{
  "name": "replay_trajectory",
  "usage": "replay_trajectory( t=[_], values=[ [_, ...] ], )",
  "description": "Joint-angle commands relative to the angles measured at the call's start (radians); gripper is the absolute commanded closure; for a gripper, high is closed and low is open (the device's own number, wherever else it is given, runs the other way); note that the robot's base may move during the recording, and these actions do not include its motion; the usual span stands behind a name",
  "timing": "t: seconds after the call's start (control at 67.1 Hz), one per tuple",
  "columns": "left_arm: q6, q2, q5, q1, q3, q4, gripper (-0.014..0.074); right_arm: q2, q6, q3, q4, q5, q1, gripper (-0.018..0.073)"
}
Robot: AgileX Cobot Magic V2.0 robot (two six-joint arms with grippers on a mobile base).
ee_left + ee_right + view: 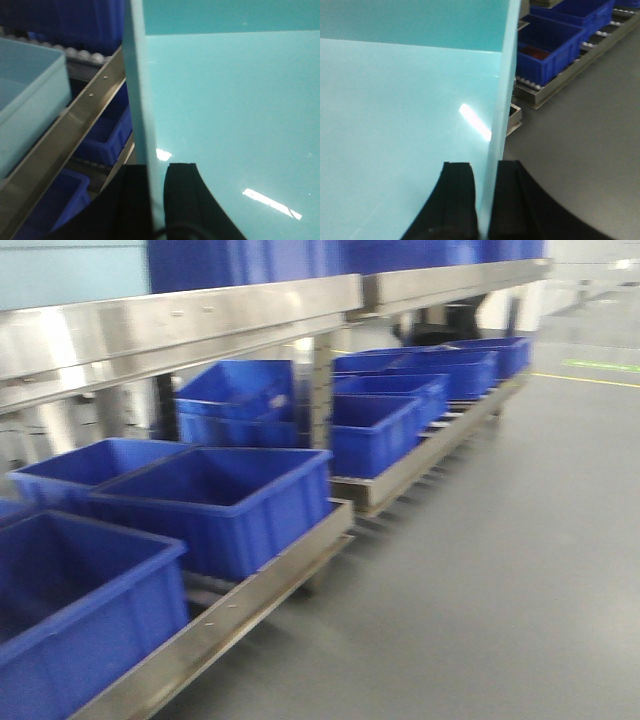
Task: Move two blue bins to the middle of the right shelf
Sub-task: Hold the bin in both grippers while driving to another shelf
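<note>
A bin (pixel 225 100) fills both wrist views and looks pale teal in this light. My left gripper (pixel 156 170) is shut on its left wall, one black finger (pixel 182 200) inside and one outside. My right gripper (pixel 485 167) is shut on the bin's (pixel 395 100) right wall in the same way. The left shelf (pixel 180 325) is a brushed steel rack running down the left of the front view, with several blue bins (pixel 215 495) on its low tier. Neither gripper shows in the front view.
In the left wrist view a steel rail (pixel 65 135) slants close beside the held bin, with a pale bin (pixel 25 100) above it, white rollers (pixel 75 52) behind and blue bins (pixel 105 135) below. Grey floor (pixel 500 570) lies right of the rack.
</note>
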Motion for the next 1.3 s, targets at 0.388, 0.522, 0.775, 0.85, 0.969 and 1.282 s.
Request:
replay_trajectory(
  t=[0.388, 0.522, 0.775, 0.85, 0.969, 1.282],
  values=[
    [0.012, -0.015, -0.054, -0.006, -0.012, -0.023, 0.0708, -0.012, -0.018, -0.011, 0.004, -0.04, -0.001, 0.0712],
    [0.012, -0.015, -0.054, -0.006, -0.012, -0.023, 0.0708, -0.012, -0.018, -0.011, 0.004, -0.04, -0.001, 0.0712],
    [0.012, -0.015, -0.054, -0.006, -0.012, -0.023, 0.0708, -0.012, -0.018, -0.011, 0.004, -0.04, -0.001, 0.0712],
    [0.012, -0.015, -0.054, -0.006, -0.012, -0.023, 0.0708, -0.012, -0.018, -0.011, 0.004, -0.04, -0.001, 0.0712],
    [0.012, -0.015, -0.054, -0.006, -0.012, -0.023, 0.0708, -0.012, -0.018, -0.011, 0.004, -0.04, -0.001, 0.0712],
    [0.012, -0.015, -0.054, -0.006, -0.012, -0.023, 0.0708, -0.012, -0.018, -0.011, 0.004, -0.04, -0.001, 0.0712]
  ],
)
